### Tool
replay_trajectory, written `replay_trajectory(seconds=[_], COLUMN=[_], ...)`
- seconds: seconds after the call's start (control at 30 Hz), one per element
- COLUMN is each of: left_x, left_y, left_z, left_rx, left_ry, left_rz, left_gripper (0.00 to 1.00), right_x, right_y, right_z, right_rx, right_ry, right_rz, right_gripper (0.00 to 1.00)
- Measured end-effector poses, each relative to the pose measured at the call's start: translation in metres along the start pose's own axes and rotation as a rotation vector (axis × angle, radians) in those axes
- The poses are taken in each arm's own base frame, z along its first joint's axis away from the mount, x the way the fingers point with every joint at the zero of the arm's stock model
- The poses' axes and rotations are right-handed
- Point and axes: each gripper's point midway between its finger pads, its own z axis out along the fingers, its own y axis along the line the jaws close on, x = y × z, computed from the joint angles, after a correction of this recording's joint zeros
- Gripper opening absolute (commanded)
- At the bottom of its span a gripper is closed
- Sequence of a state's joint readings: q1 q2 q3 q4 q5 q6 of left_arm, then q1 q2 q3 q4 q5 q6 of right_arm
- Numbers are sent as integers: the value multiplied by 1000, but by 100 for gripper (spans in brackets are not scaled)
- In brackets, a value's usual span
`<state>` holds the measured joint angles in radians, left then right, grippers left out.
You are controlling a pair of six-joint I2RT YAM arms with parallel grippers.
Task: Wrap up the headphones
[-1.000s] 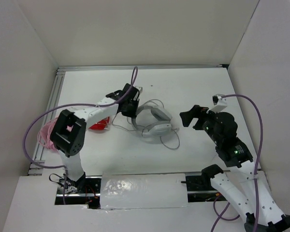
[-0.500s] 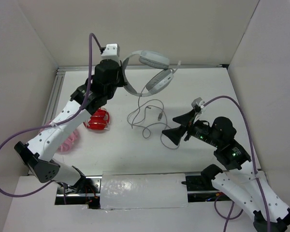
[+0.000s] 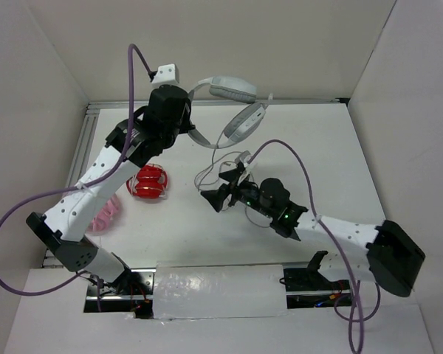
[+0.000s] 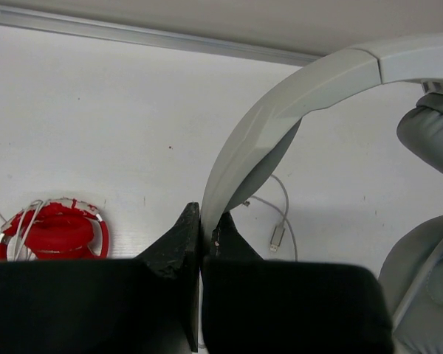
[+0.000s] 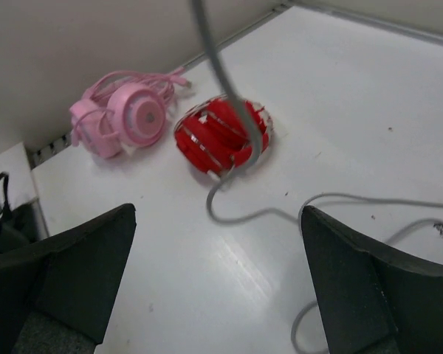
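The white and light-grey headphones [image 3: 232,90] hang in the air over the back of the table. My left gripper [image 3: 186,127] is shut on their headband [image 4: 280,110], pinched between the fingertips [image 4: 184,236]. The ear cups [image 4: 428,133] hang to the right. The thin white cable [image 3: 223,168] drops to the table and lies there in loose loops, its plug [image 4: 277,236] flat on the surface. My right gripper [image 3: 220,188] is open and empty, low over the table beside the loops. In the right wrist view the cable [image 5: 236,118] hangs ahead of the open gripper [image 5: 218,212].
A red rounded object [image 3: 151,182] lies left of the cable, also seen from the right wrist [image 5: 221,136]. A pink object [image 3: 103,214] lies by the left wall. White walls enclose three sides; a metal rail [image 3: 207,103] runs along the back.
My left gripper has lifted the headphones off the table up toward the back. My right arm has swung left and reached out low toward the cable loops, jaws open.
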<state>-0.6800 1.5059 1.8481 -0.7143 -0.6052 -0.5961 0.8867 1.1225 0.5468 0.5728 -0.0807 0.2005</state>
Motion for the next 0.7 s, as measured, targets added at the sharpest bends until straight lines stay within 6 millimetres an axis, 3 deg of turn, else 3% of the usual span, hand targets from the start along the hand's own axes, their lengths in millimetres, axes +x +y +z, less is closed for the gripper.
replay_trajectory(seconds=[0.13, 0.23, 0.3, 0.33, 0.43, 0.47, 0.57, 0.67, 0.7], left_x=[6, 4, -2, -3, -14, -15, -15, -10, -8], left_y=[1, 1, 1, 0, 2, 4, 12, 33, 43], left_z=[-7, -20, -30, -33, -46, -47, -42, -26, -18], left_rx=[14, 56, 86, 95, 114, 114, 97, 43, 14], left_ry=[32, 39, 31, 29, 5, -1, -7, 13, 21], left_rz=[-18, -41, -56, -66, -100, -104, -114, -122, -126], left_gripper=[0, 0, 0, 0, 0, 0, 0, 0, 0], right_x=[9, 39, 67, 79, 98, 99, 75, 17, -8], right_y=[-16, -18, -18, -16, -9, -5, 13, 43, 63], right_z=[33, 56, 69, 76, 83, 82, 73, 41, 24], right_rx=[22, -6, -29, -45, -93, -116, -184, -245, -279], right_ry=[-79, -77, -38, -15, 26, 32, 6, -84, -129], right_rz=[4, 19, 49, 68, 111, 118, 122, 65, 44], right_gripper=[100, 99, 90, 74, 41, 0, 0, 0, 0])
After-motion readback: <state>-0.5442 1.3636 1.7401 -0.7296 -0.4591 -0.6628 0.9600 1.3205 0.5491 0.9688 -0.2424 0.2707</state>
